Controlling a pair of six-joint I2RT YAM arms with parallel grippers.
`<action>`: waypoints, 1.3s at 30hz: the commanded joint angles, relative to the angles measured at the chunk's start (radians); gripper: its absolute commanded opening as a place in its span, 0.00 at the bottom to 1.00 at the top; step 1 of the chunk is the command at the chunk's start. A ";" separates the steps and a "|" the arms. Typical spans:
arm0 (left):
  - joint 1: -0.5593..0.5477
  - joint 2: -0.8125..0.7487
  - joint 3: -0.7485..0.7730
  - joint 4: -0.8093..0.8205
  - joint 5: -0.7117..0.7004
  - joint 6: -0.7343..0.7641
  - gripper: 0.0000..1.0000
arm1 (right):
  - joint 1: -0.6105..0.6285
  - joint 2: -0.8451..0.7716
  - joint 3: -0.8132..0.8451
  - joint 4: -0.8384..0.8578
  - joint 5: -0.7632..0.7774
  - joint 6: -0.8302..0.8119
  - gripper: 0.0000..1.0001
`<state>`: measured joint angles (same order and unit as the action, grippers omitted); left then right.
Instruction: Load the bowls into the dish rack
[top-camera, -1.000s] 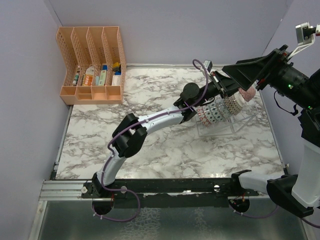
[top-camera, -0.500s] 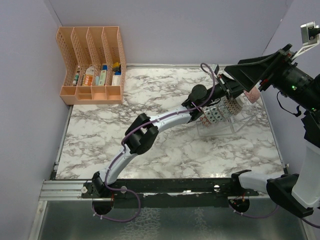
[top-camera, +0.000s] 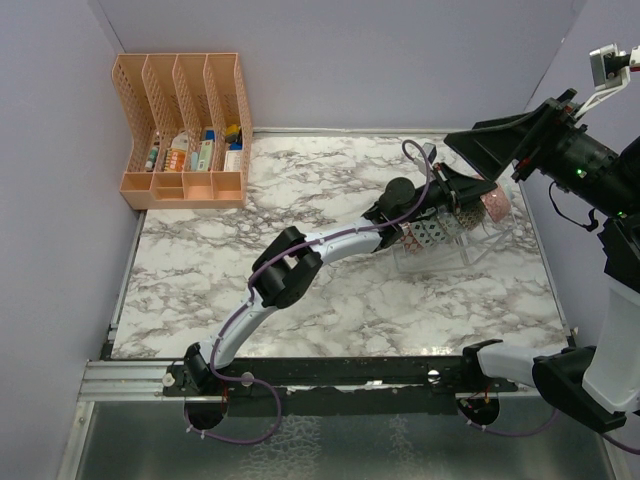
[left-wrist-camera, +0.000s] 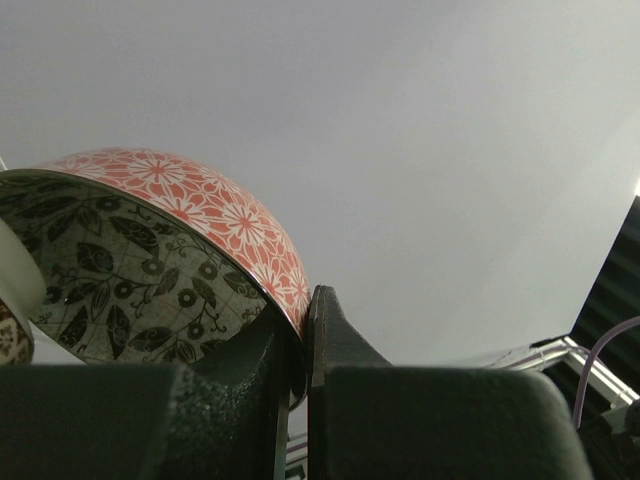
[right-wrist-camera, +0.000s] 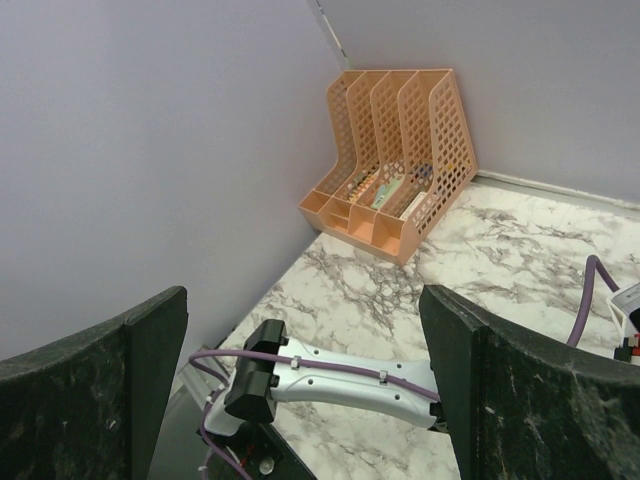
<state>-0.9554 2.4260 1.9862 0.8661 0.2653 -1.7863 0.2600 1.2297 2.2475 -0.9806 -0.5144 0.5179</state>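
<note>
My left gripper (top-camera: 466, 196) reaches over the dish rack (top-camera: 452, 250), a clear plastic rack at the table's right side. It is shut on the rim of a pink flower-patterned bowl (top-camera: 493, 206). In the left wrist view the left gripper (left-wrist-camera: 305, 322) pinches that bowl (left-wrist-camera: 215, 215), one finger inside against its leaf-patterned inner wall and one outside. Another bowl's rim (left-wrist-camera: 12, 292) shows at the left edge. A grey patterned bowl (top-camera: 428, 233) stands in the rack below the arm. My right gripper (top-camera: 478, 152) hangs high above the rack, open and empty (right-wrist-camera: 305, 385).
An orange slotted organizer (top-camera: 186, 130) with small items stands in the back left corner, also seen in the right wrist view (right-wrist-camera: 395, 160). The left arm's white link (right-wrist-camera: 340, 375) stretches across the marble table (top-camera: 300, 300). Walls close in at the left, back and right.
The left arm has stretched further right, carrying the pink bowl over the rack's far right end and a little lower. The right gripper stayed raised, shifting only slightly.
</note>
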 joint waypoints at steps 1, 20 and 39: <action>0.015 -0.002 0.015 0.059 0.024 -0.013 0.00 | -0.004 -0.007 -0.010 -0.013 -0.016 -0.024 0.99; 0.052 0.019 0.032 -0.052 0.088 -0.007 0.03 | -0.004 0.000 -0.036 -0.016 -0.002 -0.044 0.99; 0.070 -0.009 -0.015 -0.107 0.123 0.041 0.28 | -0.004 0.011 -0.035 -0.021 -0.003 -0.042 0.99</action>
<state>-0.8940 2.4592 1.9713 0.7738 0.3588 -1.7737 0.2600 1.2343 2.2021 -0.9874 -0.5140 0.4908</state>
